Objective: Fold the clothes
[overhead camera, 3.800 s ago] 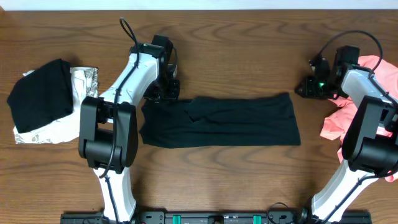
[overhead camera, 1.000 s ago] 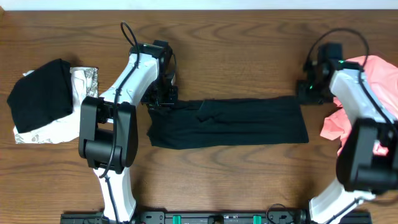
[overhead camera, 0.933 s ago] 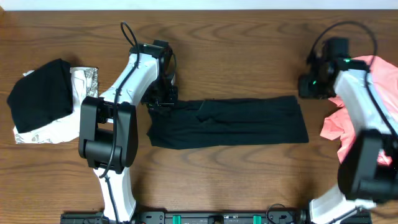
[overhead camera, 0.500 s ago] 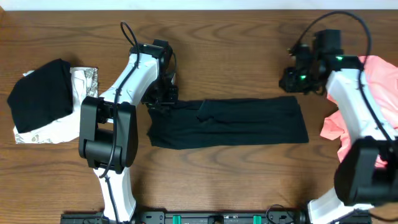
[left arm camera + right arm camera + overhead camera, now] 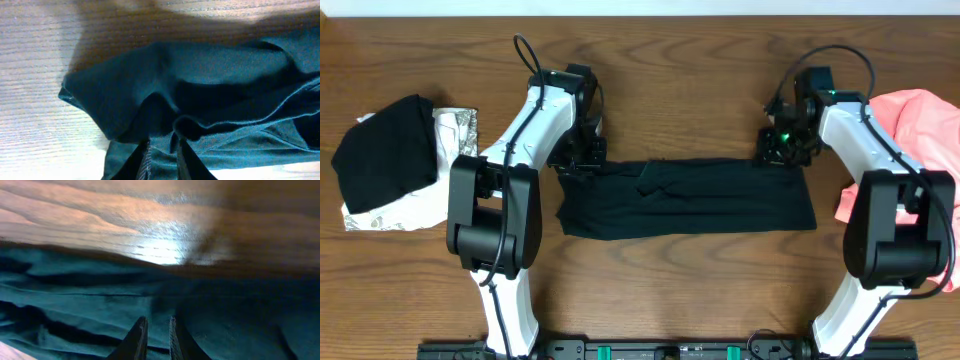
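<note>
Firstly, well apart to the left of the left gripper [image 5: 164, 145], a folded black garment [image 5: 385, 150] lies on a white-grey patterned one [image 5: 455, 130]; both look finished. The left gripper is narrow and not yet closed on a raised ridge of the black T-shirt [image 5: 685, 195] at its far left corner. From this gripper the shirt stretches to the right as a long band, flat on the surface [image 5: 700, 80]. The right gripper [image 5: 157, 321] stands on the far right corner of the band. Its jaws are drawn close together, but I cannot tell if any cloth is caught between them. Just to the right of it waits a salmon-pink garment [image 5: 910, 110].

The step in hand seems to be taking both far corners for the next fold. To do it well, I think each gripper must first get a sure pinch through all layers. After that, both grippers should rise together at the same height and keep the edge between them lightly stretched. If one side goes faster, the band may twist or the inner layers may slide out.
</note>
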Motion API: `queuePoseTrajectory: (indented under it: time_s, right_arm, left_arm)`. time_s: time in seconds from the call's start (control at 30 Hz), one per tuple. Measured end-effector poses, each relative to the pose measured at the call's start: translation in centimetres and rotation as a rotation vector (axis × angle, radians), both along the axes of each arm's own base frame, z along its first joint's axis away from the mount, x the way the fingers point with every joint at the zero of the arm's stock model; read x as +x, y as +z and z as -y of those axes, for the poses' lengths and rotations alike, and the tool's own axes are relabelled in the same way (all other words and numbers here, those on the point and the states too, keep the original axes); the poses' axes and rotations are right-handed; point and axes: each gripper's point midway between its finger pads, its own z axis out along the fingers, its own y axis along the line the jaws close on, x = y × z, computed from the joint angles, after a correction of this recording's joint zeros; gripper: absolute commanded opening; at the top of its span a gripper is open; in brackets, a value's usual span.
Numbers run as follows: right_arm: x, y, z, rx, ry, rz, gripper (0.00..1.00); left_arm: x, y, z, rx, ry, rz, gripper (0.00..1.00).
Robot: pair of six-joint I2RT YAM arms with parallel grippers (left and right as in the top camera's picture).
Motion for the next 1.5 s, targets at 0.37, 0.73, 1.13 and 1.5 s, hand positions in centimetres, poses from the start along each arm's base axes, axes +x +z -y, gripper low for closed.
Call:
queuePoseTrajectory:
  time_s: [0.37,0.73,1.13,1.5]
  right_arm:
    - [-1.7,-1.9,2.1,-0.124,-0.024,-0.067,0.22]
    - [-2.2,-2.4,3.0,-0.176,-0.035,-0.080,0.25]
    - [-2.2,-2.6,4.6,-0.217,-0.088,-0.093,0.29]
    - [-2.1,-2.6,5.0,-0.226,-0.099,-0.093,0.31]
  left_arm:
    - [-0.2,0.0,-0.1,0.002,0.000,-0.010,0.19]
    - [-1.0,0.2,-0.2,0.010,0.004,-0.041,0.26]
    - [-1.1,0.2,-0.3,0.012,0.004,-0.048,0.26]
    - [-0.5,0.5,-0.1,0.008,0.018,-0.026,0.08]
